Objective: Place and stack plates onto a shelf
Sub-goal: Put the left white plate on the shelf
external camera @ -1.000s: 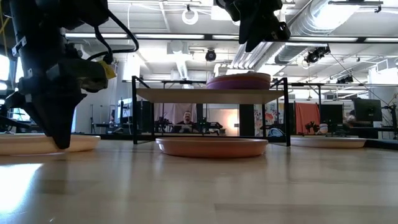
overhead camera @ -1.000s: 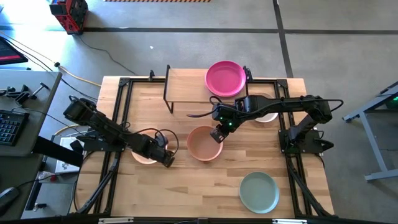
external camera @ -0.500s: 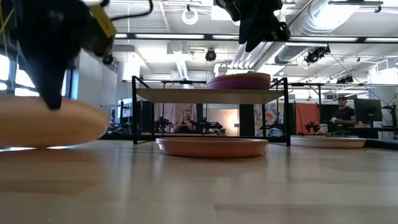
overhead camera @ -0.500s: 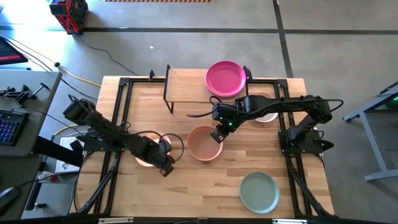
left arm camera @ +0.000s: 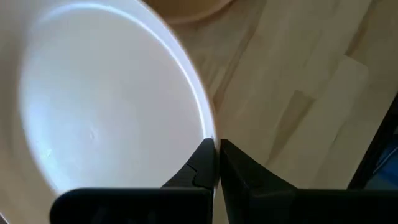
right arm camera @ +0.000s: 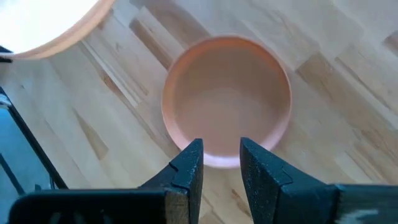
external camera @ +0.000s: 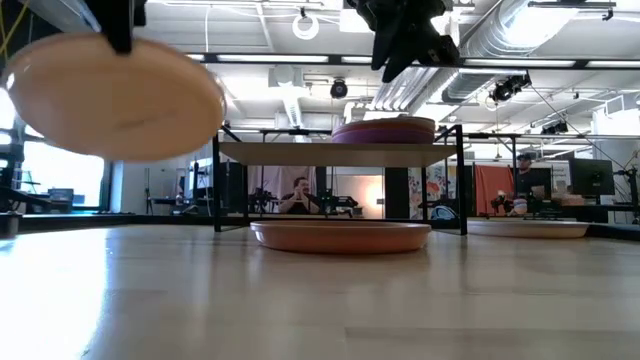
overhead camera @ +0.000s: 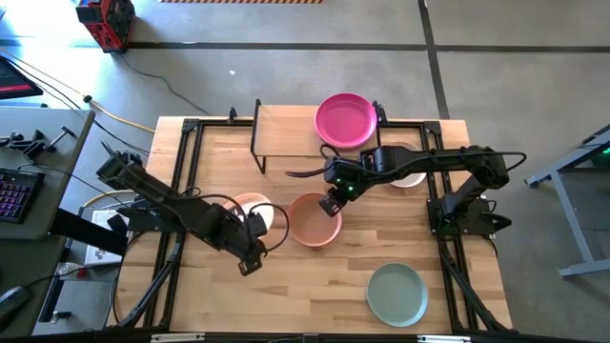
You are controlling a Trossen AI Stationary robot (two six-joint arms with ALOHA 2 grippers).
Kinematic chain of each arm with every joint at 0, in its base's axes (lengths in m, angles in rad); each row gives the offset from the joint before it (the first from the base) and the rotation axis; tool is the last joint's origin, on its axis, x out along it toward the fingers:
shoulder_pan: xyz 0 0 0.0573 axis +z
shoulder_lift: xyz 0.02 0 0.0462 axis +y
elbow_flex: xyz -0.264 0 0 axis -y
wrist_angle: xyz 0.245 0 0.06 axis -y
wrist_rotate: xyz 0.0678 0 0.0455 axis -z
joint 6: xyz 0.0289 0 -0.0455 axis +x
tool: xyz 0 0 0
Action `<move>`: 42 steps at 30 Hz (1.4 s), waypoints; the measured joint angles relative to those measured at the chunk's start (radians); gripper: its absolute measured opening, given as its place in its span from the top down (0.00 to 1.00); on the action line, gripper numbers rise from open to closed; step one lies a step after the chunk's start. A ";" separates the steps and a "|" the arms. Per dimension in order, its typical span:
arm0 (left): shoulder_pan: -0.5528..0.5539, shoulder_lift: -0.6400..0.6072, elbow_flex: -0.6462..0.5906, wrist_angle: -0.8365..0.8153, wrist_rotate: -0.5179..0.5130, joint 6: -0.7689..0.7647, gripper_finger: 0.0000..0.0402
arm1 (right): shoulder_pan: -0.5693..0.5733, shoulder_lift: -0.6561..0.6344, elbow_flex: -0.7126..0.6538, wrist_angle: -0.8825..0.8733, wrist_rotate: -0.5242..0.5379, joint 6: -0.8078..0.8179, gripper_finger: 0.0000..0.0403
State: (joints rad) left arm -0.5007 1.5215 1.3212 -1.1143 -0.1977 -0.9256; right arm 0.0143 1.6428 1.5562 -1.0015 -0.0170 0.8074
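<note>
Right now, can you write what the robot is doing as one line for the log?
left end effector: shut on cream plate, lifted off table | right end effector: open above terracotta plate | shelf: magenta plate on it

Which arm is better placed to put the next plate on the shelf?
Left. The left gripper is shut on the rim of the pale cream round plate, lifted clear of the table. The right gripper hangs open and empty above the terracotta round plate, which lies before the small light-wood shelf.

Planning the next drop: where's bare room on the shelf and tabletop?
Shelf: its left half, beside the magenta plate, is bare. Tabletop: bare near strip left of the teal plate. Crowded mid-table around the terracotta plate, with both grippers nearby.
</note>
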 joint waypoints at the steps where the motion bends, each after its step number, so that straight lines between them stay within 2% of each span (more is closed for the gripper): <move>1: 0.000 0.000 0.018 -0.017 -0.011 0.025 1.00 | 0.000 0.000 0.000 0.012 0.009 0.000 0.79; 9: 0.024 0.000 0.154 -0.118 -0.118 0.305 1.00 | -0.022 -0.017 0.000 0.120 0.035 -0.025 0.79; 15: 0.091 0.000 0.196 -0.134 -0.187 0.521 1.00 | -0.080 -0.083 0.000 0.166 0.163 -0.072 0.79; 22: 0.214 -0.001 0.201 -0.130 -0.281 0.782 1.00 | -0.178 -0.146 0.000 0.248 0.198 -0.183 0.79; 29: 0.391 0.000 0.201 -0.075 -0.369 1.034 1.00 | -0.264 -0.153 0.000 0.272 0.196 -0.309 0.79; 36: 0.582 0.002 0.201 0.060 -0.361 1.252 1.00 | -0.323 -0.153 0.000 0.266 0.196 -0.380 0.79; 42: 0.716 0.004 0.201 0.150 -0.228 1.336 1.00 | -0.356 -0.153 0.000 0.252 0.193 -0.421 0.79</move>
State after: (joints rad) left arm 0.2154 1.5250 1.5219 -0.9643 -0.4253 0.4105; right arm -0.3419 1.4902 1.5566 -0.7493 0.1757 0.3860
